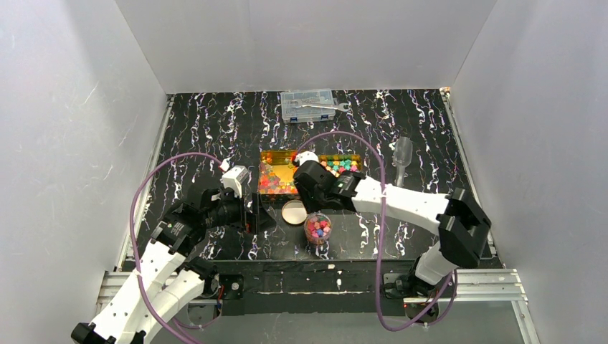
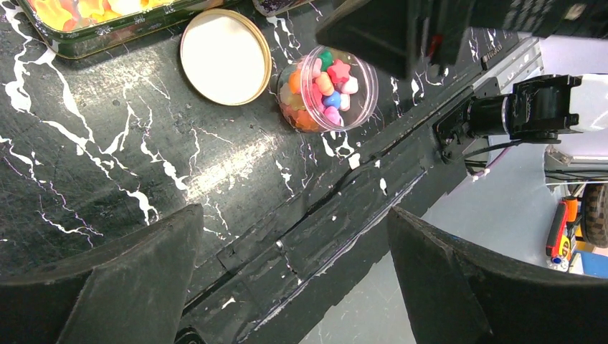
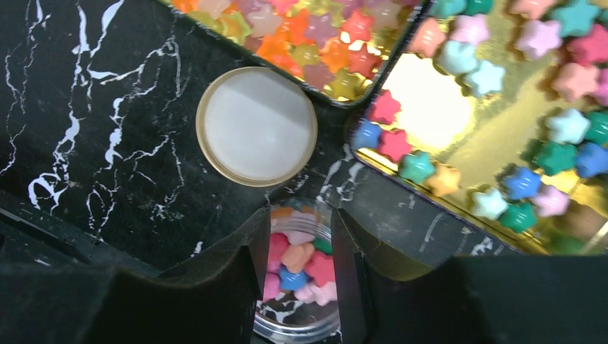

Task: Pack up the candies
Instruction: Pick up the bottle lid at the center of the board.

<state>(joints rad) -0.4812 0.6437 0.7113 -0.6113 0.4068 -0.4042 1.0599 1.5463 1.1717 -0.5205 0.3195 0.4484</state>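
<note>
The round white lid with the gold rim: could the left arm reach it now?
Probably yes. The white lid lies bare on the black table before the open left gripper; the right gripper sits over the clear jar beside it.

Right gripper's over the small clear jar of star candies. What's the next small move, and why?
Probably lift the right gripper up, clear of the small clear round jar. Its jaws sit narrowly apart above the mouth, nothing clearly pinched; the jar looks nearly full of star-shaped candies and its white gold-rimmed lid lies beside it.
</note>
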